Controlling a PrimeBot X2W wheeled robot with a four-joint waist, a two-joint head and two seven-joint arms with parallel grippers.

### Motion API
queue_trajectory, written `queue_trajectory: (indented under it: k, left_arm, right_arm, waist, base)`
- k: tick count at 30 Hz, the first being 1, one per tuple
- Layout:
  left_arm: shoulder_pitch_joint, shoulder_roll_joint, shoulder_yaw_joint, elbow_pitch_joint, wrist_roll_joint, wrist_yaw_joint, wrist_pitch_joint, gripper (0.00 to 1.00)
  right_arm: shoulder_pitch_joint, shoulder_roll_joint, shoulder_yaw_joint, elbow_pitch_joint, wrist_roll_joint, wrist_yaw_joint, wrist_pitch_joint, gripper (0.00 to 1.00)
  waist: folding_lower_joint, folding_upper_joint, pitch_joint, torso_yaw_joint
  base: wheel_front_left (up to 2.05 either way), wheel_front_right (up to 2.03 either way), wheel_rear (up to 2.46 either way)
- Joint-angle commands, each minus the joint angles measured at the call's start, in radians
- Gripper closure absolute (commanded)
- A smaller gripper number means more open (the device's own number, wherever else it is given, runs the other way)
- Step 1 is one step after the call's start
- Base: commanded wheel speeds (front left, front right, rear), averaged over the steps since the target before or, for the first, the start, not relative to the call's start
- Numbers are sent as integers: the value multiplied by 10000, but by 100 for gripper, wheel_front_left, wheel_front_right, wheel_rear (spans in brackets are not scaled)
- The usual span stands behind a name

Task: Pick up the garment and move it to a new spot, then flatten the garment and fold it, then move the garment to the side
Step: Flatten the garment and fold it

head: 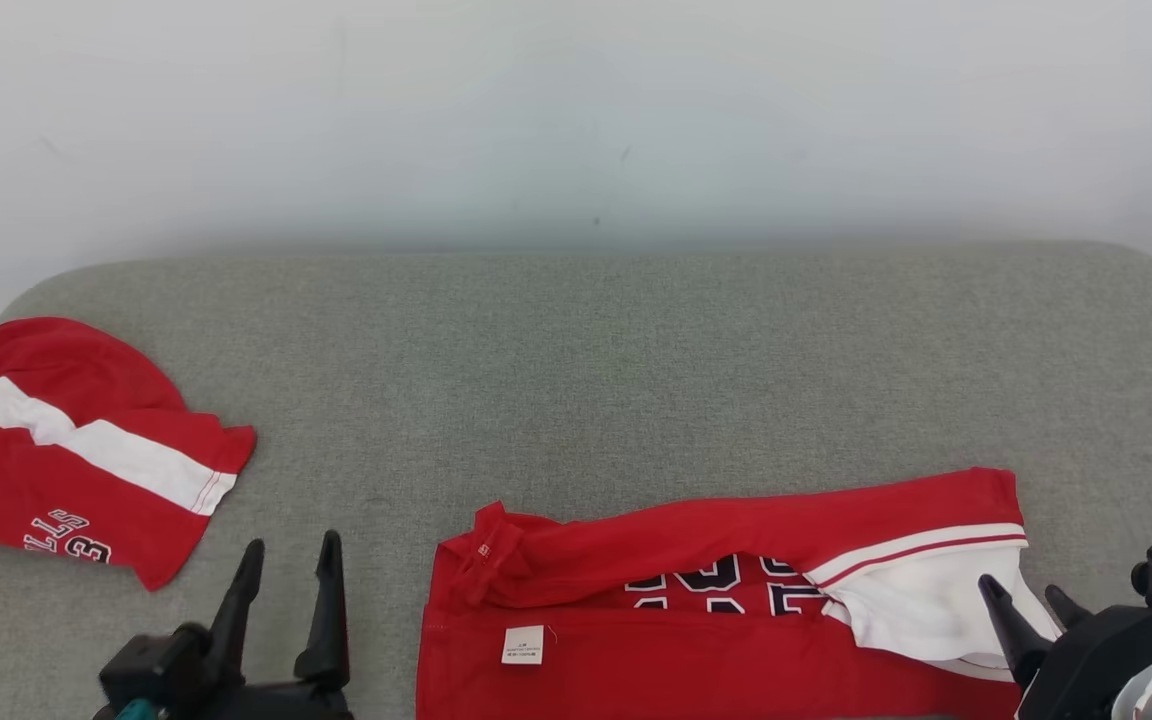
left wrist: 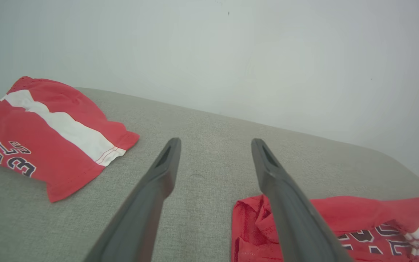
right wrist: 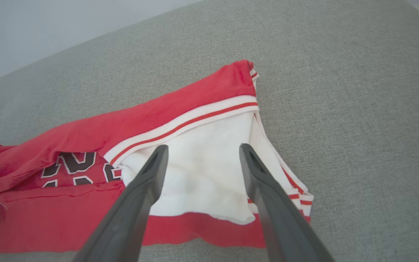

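Observation:
The garment is a red jersey with dark lettering, a white panel and red-and-white striped trim, lying partly folded lengthwise at the near edge of the grey surface. My left gripper stands open just left of its left end, holding nothing. The left wrist view has the open left gripper over bare grey fabric, with the garment at its lower right. My right gripper is open at the garment's right end. In the right wrist view, the right gripper hovers open over the white panel of the garment.
A second red garment with a white stripe lies folded at the far left of the grey padded surface, also seen as the folded garment from the left wrist. A pale wall rises behind the surface.

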Motion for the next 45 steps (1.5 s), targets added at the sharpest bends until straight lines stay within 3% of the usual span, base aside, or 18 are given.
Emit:
queue_trajectory:
  k: [1,14,19,27,36,37,38,45]
  left_arm:
    - [347,-116,382,-191,328,-180,-3,0]
    - [1465,-739,2227,-748,1813,-895,-5,0]
    - [1423,-931,2469,-803,2146,-1124,-5,0]
    - [1271,-1080,2562,-731,2337,-1279,-5,0]
    - [1058,-1150,2603,-597,2584,-1423,-5,0]
    - [1028,-1155,2621,-583,2602,-1435,-5,0]
    - [992,-1160,2645,-576,2606,-1447,-4,0]
    - [1000,-1178,2816,-531,2633,-1464,-6,0]
  right_arm:
    - [-174,-34,-78,88,-63,-25,-28,0]
    - [-1679,-568,-499,2007,-499,-25,94,0]
    - [-2301,-937,-510,3255,-844,-25,259,0]
    - [-2655,-1320,-200,4214,-1139,-25,325,0]
    - [-2992,-1088,308,5060,-881,0,855,0]
    - [-3022,-1060,352,5111,-822,0,905,69]
    - [-3047,-1046,404,5143,-789,1,944,100]
    - [-3539,-1476,-162,4939,-1108,-26,302,100]
  waist:
    - [1,1,-57,66]
    - [1,1,318,263]
    - [1,1,687,511]
    - [1,1,1061,698]
    - [1,1,1309,751]
    - [1,1,1317,748]
    - [1,1,1322,739]
    - [1,1,1244,555]
  base:
    - [0,0,0]
    - [0,0,0]
    - [0,0,0]
    - [0,0,0]
    - [0,0,0]
    - [0,0,0]
    - [0,0,0]
    - [0,0,0]
